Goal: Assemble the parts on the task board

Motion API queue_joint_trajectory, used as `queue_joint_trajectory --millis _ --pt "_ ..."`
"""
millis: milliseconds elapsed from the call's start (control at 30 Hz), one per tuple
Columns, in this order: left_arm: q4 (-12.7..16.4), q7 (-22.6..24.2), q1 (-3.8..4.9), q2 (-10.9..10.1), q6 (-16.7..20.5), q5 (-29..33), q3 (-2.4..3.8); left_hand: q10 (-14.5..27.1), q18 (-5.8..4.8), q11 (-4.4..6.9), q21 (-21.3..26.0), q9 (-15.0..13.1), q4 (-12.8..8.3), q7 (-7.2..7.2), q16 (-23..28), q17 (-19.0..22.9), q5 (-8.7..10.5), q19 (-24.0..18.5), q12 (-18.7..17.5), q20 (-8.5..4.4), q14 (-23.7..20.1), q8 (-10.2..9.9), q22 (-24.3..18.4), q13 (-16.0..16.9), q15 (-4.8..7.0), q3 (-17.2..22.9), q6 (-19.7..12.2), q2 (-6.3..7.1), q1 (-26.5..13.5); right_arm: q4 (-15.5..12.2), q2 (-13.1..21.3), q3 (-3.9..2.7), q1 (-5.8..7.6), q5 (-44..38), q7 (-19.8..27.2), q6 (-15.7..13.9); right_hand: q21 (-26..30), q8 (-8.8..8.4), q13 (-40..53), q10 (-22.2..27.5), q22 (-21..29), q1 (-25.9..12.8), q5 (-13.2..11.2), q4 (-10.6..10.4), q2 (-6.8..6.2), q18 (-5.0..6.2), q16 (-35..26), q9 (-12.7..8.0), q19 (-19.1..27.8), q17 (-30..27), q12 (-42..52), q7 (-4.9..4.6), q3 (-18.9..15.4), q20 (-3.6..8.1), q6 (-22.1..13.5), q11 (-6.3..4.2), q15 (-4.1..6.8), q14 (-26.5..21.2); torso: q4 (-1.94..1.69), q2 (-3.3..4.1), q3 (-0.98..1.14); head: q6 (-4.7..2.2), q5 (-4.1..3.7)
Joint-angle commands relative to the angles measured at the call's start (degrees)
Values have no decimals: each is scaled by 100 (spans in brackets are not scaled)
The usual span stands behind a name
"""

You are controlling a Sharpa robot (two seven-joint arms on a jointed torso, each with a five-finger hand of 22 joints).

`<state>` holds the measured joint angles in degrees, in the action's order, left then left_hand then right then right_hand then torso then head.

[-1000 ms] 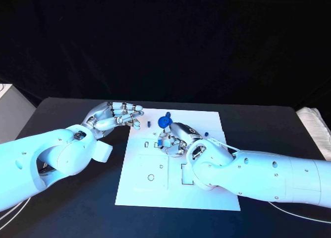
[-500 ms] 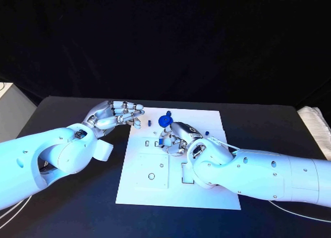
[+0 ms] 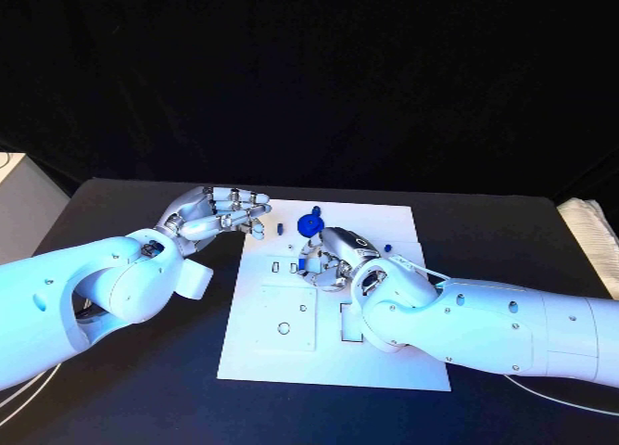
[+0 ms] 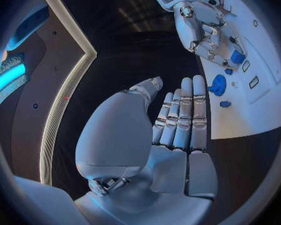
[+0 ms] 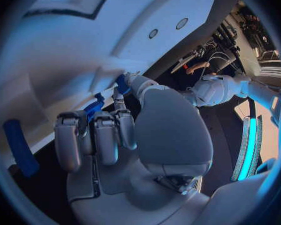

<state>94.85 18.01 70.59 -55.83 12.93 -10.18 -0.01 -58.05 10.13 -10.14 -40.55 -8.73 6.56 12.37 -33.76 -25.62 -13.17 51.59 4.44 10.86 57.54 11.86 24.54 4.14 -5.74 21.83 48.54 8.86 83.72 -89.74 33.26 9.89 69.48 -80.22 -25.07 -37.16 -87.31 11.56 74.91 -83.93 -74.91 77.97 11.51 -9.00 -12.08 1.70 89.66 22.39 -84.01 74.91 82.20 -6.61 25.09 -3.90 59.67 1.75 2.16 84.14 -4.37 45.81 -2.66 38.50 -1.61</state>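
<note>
Task board [image 3: 290, 357]: white plate lying flat at the middle of the black table [image 3: 122, 399], with rectangular slots and small round holes across its face. Its middle right is hidden under the right forearm.

Round blue part [image 3: 307, 224]: near the board's far edge, between the two hands. From the left wrist camera it lies just beyond the fingertips [image 4: 217, 84].

Small blue part [image 3: 279, 226]: beside the round one, toward the left hand; too small to make out its shape.

Small blue part [image 3: 387, 248]: past the right hand, near the board's right edge.

Long blue part [image 5: 18, 146]: standing upright on the board beside the right hand, both its ends in view.

Left hand [image 3: 216, 212]: raised at the board's far left corner, fingers straight and side by side, holding nothing.

Right hand [image 3: 330, 256]: lowered over the board's far middle, fingers curled downward. A blue piece [image 5: 94, 107] shows at its fingertips [image 5: 122, 85]; it is gripped.
</note>
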Motion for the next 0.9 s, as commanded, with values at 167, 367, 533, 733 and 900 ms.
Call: queue_joint_trajectory --millis 167,367,533,733,900 --pt "3 20 5 4 -86 -28 2 31 28 2 -21 -9 2 164 -31 4 13 -42 22 -8 -28 -27 9 4 -6 21 -51 -5 -57 -42 35 18 -37 -33 -1 184 54 -8 942 -103 -1216 -48 -30 26 -100 -75 -6 -31 -445 1416 -73 -18 -28 15 -86 25 -6 564 -4 0 -4 2 2" --pt "-2 16 5 5 -94 -28 2 31 28 2 -21 -9 2 164 -31 4 13 -42 22 -8 -28 -27 9 4 -6 21 -51 -5 -57 -46 46 19 -41 -34 2 176 64 -17 932 -92 -1209 -73 -41 23 -132 -72 -7 -39 -441 1415 -90 -33 -42 6 -121 38 -17 564 -1 0 -2 12 1" --pt "-6 11 4 9 -103 -28 2 31 28 2 -21 -9 2 164 -31 4 13 -42 22 -8 -28 -27 9 4 -6 21 -51 -5 -57 -44 49 19 -42 -36 3 175 66 -25 927 -83 -1207 -123 -86 4 -174 -72 -8 -50 -441 1412 -101 -50 -76 -9 -164 56 -33 563 -1 1 -3 14 0" --pt "-13 3 4 11 -110 -29 2 34 29 2 -25 -12 4 164 -38 4 13 -47 25 -6 -31 -24 10 5 -6 21 -54 -4 -62 -47 51 19 -43 -39 6 147 82 -35 905 -59 -1196 -168 -201 -19 -211 -68 -13 -65 -434 1400 -137 -67 -128 -26 -219 73 -49 561 1 4 -1 11 -1" --pt "-19 -18 4 19 -141 -40 2 34 29 2 -25 -12 4 164 -38 4 13 -47 25 -6 -31 -24 10 5 -6 21 -54 -4 -62 -50 48 19 -43 -52 24 83 161 -53 763 85 -1131 -239 -649 -110 -253 -47 -36 -99 -400 1352 -358 -99 -350 -61 -357 108 -81 549 -1 1 -2 12 -8"
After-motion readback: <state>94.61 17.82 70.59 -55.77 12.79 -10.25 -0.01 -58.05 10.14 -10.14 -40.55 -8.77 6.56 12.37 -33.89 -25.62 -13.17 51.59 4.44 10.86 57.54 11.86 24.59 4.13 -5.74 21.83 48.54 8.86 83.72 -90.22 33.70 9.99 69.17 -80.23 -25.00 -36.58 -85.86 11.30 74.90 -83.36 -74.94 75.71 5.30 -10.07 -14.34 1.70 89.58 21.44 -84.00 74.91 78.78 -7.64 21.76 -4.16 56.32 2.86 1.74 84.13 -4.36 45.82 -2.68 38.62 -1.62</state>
